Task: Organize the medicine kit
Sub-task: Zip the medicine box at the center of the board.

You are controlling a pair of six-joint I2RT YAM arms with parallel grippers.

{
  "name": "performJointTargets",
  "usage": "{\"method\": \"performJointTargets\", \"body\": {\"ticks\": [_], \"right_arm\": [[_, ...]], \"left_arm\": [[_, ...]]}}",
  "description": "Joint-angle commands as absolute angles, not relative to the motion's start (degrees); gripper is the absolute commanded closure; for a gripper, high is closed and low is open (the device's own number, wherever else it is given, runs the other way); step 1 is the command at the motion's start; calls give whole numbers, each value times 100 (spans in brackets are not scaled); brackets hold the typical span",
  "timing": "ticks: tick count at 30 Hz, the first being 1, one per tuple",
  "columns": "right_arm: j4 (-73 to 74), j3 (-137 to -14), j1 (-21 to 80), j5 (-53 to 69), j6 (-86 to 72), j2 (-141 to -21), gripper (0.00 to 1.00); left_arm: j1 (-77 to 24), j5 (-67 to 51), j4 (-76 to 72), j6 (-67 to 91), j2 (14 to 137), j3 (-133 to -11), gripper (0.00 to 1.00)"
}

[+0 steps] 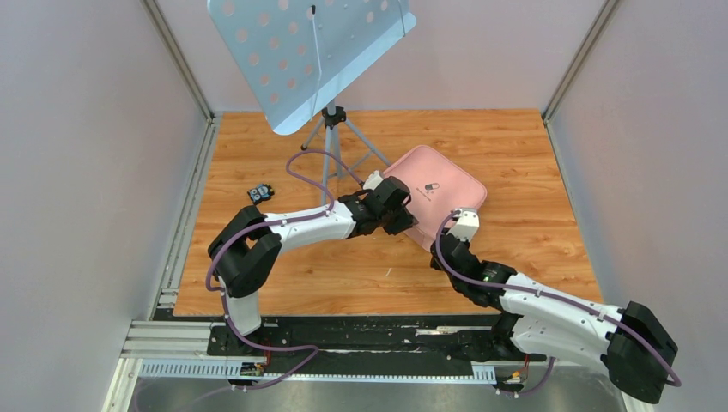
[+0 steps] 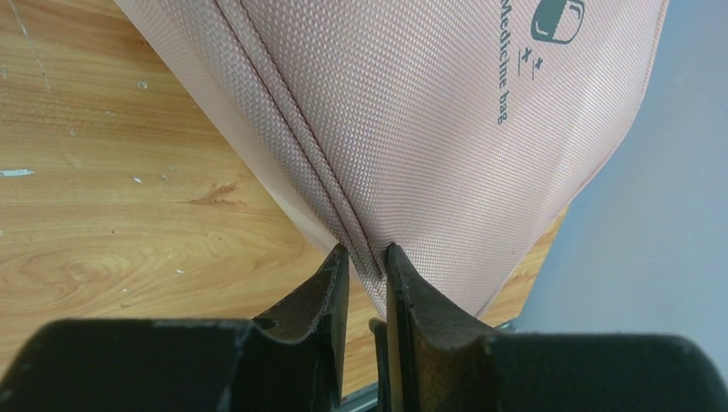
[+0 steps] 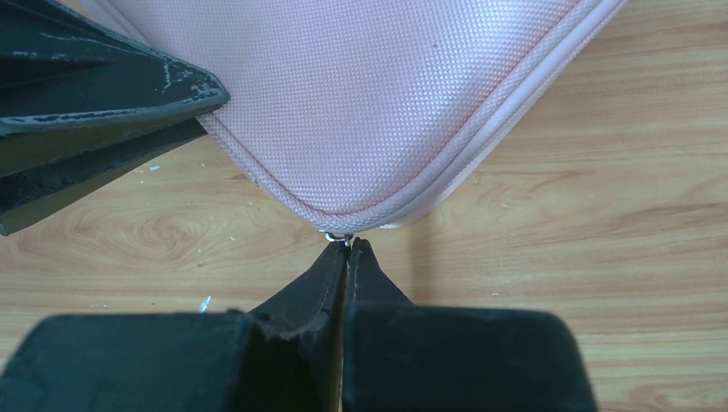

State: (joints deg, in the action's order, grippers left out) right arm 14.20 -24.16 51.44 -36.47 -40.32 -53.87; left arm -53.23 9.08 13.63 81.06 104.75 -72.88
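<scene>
Right gripper (image 3: pixel 348 246) pinches the metal zip pull (image 3: pixel 337 237) at the near corner of the pink fabric case (image 1: pixel 446 202); left gripper (image 2: pixel 367 253) clamps its edge.

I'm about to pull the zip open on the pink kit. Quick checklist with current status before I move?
1. Medicine kit closed and lying flat on the table: ok.
2. Left gripper pinching the kit's seam edge: ok.
3. Right gripper shut at the kit's near corner: ok.
4. Zipper pull caught between the right gripper's fingers: cannot tell, only a metal ring shows at the tips.
5. Stand leg clear of the kit: cannot tell.
</scene>
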Motion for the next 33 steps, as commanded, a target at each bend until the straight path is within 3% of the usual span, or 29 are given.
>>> {"method": "performJointTargets", "body": {"ticks": [1,11,25,26,27,28,30,33], "right_arm": [[1860,-2499,5000,-4133,-4398,-5269,100],[2551,-2682,4802,-4065,-4632,-4967,100],[2259,-2867,4649,-3356,-4071,-4657,100],[2253,-2868,4645,-3315,-4070,-4624,100],[2250,-2858,4651,-3268,-4077,-4615,100],[2252,-2859,4650,-3230,-4078,-4628,100],[2250,-2856,4649,-3164,-4095,-4667,100],[2221,-2878,4649,-3097,-4113,-4714,100]], "left_arm": [[-5184,1314,1664,7943,10236,-7099,100],[-5004,1371,1701,7785,9898,-6753,100],[-5177,950,1730,7261,9731,-6964,98],[-5225,936,1762,7260,9712,-7012,80],[-5330,893,1764,7299,9694,-7022,69],[-5381,869,1762,7332,9694,-7029,48],[-5536,771,1690,7425,9721,-7023,30],[-5665,495,1554,7647,9898,-7058,22]]}}
